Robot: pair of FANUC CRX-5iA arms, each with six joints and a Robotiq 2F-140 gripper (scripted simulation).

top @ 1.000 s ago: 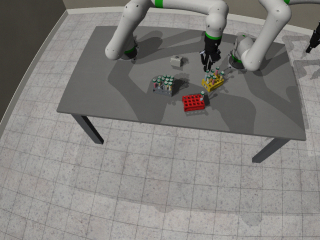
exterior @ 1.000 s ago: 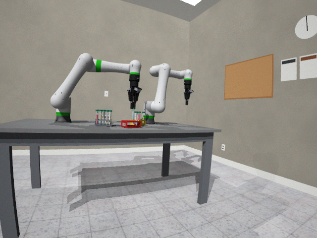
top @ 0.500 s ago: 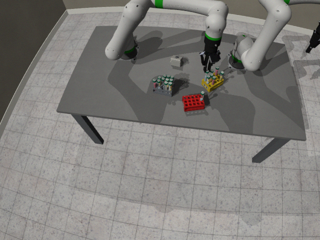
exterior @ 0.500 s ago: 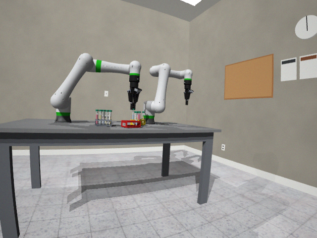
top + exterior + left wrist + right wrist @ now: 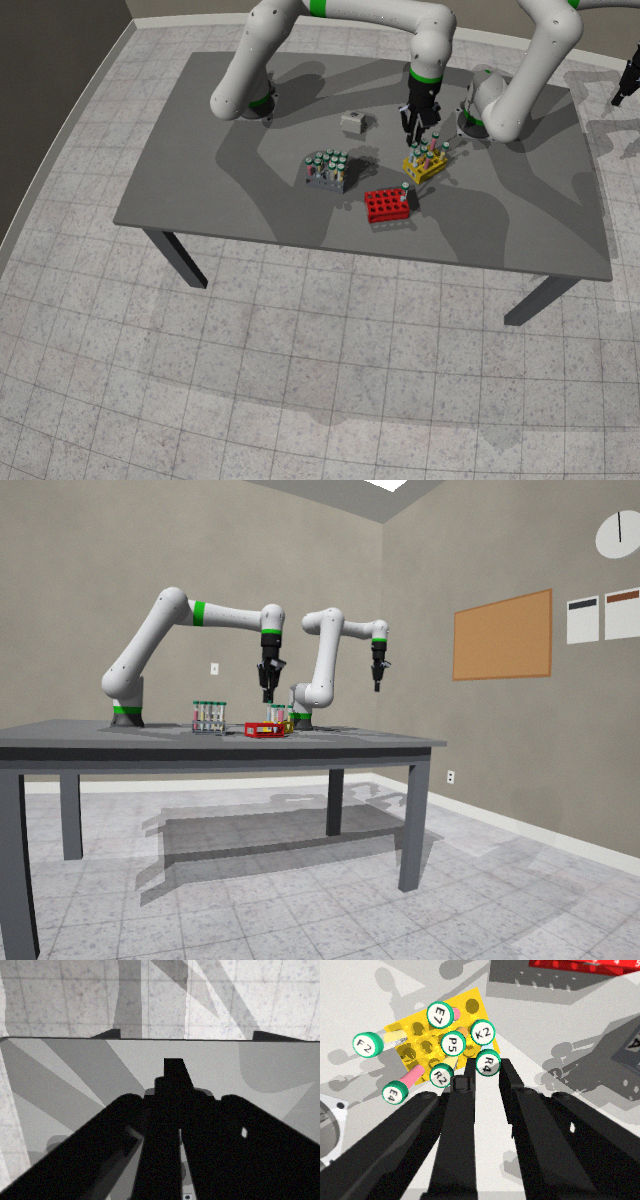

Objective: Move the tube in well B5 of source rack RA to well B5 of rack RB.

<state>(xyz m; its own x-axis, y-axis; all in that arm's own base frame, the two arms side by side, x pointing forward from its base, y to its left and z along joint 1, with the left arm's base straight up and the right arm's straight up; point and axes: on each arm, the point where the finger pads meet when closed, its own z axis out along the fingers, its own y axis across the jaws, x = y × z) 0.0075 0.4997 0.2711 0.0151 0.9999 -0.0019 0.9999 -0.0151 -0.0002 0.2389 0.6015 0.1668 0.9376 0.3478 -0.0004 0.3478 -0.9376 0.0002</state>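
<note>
Looking at the desk (image 5: 180,170) (image 5: 336,740) (image 5: 215,1055) (image 5: 495,1145), left tool (image 5: 615,103) (image 5: 376,689) (image 5: 175,1067) is shut on nothing, off past the edge. Right tool (image 5: 413,142) (image 5: 268,701) (image 5: 488,1067) is pinching tube R4 (image 5: 414,146) (image 5: 488,1062) upright at yellow RB's (image 5: 419,178) (image 5: 291,728) (image 5: 465,996) corner. Grey RA (image 5: 325,184) (image 5: 208,731) (image 5: 627,1057) and the red rack (image 5: 387,215) (image 5: 264,733) (image 5: 585,965) sit nearby. R4's probably the task tube, but can't tell if it's seated, or which well, tbh.
</note>
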